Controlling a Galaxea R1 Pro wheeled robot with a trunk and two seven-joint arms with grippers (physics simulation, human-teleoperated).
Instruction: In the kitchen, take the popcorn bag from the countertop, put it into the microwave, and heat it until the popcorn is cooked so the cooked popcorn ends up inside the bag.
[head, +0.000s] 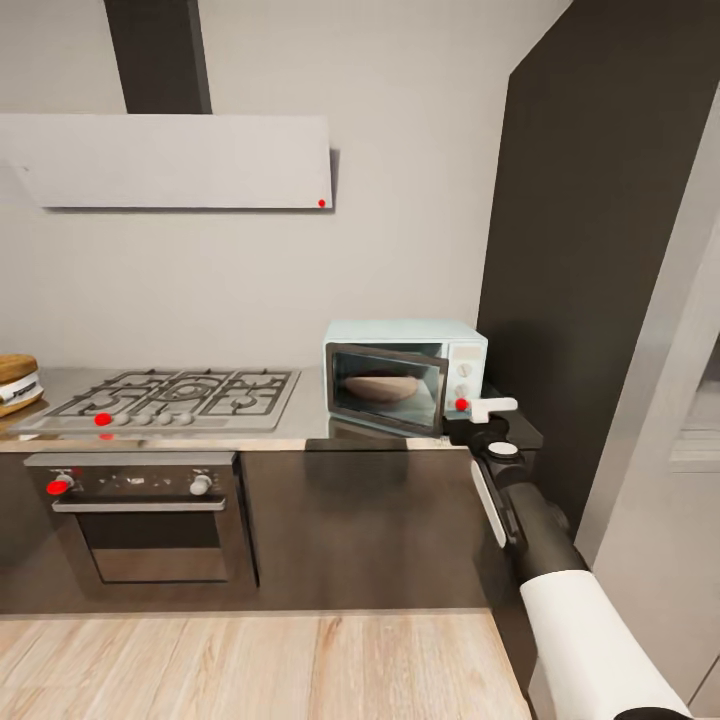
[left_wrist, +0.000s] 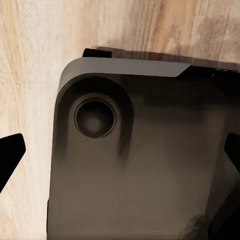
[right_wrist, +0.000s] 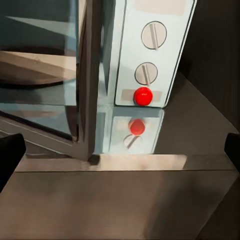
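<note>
**Kitchen worktop, microwave at right end**

Pale plank floor (head: 250, 665) nearest, then dark cabinet fronts under the glossy grey countertop (head: 300, 432). Right gripper (head: 497, 408) hovers at the counter edge just before the microwave (head: 405, 375) panel, fingers spread wide, empty. Boxy mint microwave, glass door slightly ajar; tan popcorn bag (head: 380, 388) inside. Tall dark cabinet crowds its right. Left gripper (left_wrist: 120, 155) wide apart over the robot's base.

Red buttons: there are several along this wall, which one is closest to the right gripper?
The red button on the microwave control panel, below its two knobs, just beside the right gripper. The hob, oven and hood ones sit far off to the left.
</note>
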